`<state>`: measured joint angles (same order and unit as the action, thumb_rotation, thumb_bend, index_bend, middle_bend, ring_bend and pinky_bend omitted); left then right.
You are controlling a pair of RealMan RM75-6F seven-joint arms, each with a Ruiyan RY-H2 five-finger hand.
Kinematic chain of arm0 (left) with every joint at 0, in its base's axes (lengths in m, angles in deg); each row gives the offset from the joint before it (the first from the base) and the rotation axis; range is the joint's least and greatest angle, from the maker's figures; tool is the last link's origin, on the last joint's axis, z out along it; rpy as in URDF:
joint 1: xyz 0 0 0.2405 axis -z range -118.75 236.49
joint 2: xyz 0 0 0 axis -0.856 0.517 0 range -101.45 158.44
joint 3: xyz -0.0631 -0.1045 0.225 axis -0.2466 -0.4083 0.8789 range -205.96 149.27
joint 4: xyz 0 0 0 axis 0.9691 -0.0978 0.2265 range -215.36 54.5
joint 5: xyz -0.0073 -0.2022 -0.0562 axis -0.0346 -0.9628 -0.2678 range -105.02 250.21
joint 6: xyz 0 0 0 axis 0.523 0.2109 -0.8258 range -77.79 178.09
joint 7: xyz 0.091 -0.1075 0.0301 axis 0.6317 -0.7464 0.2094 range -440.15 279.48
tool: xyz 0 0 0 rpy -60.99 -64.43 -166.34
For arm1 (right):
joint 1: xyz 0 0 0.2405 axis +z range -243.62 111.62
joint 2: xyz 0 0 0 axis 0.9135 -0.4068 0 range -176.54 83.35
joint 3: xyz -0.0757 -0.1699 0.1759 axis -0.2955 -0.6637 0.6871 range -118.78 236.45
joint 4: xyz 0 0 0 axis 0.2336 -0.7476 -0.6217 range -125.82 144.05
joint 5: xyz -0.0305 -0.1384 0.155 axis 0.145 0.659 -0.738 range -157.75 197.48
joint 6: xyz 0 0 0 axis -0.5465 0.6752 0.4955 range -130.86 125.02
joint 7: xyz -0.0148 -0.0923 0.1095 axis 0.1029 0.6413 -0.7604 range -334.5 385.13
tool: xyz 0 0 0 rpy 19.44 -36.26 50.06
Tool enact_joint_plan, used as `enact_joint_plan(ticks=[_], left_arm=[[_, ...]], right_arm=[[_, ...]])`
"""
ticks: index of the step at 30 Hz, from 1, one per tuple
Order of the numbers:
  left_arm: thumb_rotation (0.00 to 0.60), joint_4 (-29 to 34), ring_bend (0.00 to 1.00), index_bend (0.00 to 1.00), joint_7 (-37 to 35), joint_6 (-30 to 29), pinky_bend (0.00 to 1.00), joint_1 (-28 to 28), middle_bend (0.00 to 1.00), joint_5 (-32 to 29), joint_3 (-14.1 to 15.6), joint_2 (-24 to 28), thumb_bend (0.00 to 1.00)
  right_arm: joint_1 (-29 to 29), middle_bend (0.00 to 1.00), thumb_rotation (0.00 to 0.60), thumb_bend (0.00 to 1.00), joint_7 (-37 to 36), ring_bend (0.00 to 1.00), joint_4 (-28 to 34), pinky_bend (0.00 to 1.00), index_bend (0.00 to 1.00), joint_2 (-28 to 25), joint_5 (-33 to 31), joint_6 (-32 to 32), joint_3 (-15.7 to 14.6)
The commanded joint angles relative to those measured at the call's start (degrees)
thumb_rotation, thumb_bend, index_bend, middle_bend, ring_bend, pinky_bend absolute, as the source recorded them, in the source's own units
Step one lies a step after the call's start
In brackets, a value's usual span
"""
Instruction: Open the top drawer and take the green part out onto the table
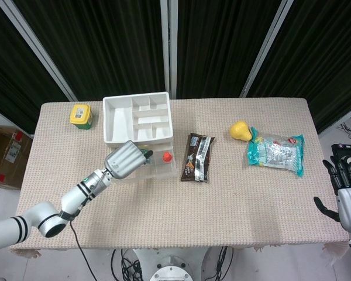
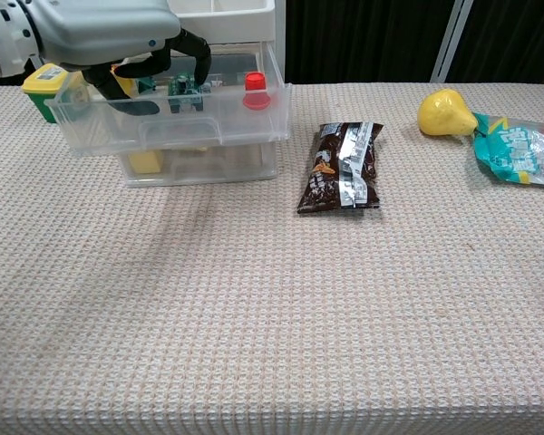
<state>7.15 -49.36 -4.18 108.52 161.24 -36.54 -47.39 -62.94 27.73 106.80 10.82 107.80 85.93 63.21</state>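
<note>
The clear top drawer [image 2: 177, 127] [image 1: 158, 167] stands pulled out of its unit, under a white divided tray [image 1: 112, 120]. Inside it lie the green part [image 2: 179, 89] [image 1: 146, 156] and a red cap [image 2: 252, 83] [image 1: 165, 156]. My left hand [image 2: 100, 32] [image 1: 124, 159] reaches down into the drawer. Its fingers [image 2: 199, 62] curve over the green part, with the thumb to the part's left and apart from it. No firm grip shows. My right hand [image 1: 346, 196] hangs beyond the table's right edge, fingers spread, holding nothing.
A dark snack packet [image 2: 344, 168] lies right of the drawer. A yellow fruit [image 2: 444, 113] and a teal bag [image 2: 521, 149] sit at the far right. A yellow-lidded green jar [image 1: 81, 115] stands at the back left. The lower drawer holds a yellow item [image 2: 145, 163].
</note>
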Motion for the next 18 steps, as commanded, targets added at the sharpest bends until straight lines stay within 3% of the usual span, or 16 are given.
enact_joint_plan(ticks=[1,10,18], left_arm=[[0.600,-0.41,0.98,0.43,-0.11,-0.56,1.00,0.08,0.86,0.47,0.27,-0.28,0.34],[0.600,2.80,0.98,0.46,-2.34,-6.54,1.00,-2.19,0.86,3.00,0.79,1.79,0.35],[0.600,10.75,0.98,0.46,-2.68,-15.34,1.00,-7.51,0.86,7.16,2.43,7.01,0.35]], right_arm=[[-0.03,0.00,0.600,0.18,-0.01,0.00,-0.02,0.00,0.00,0.03,0.04,0.01,-0.02],[0.08,0.00,0.600,0.18,-0.16,0.00,-0.06,0.00,0.00,-0.03,0.31,0.04,0.13],[0.62,0.00,0.600,0.18,-0.38,0.00,-0.11,0.00,0.00,-0.15,1.17,-0.14,0.30]])
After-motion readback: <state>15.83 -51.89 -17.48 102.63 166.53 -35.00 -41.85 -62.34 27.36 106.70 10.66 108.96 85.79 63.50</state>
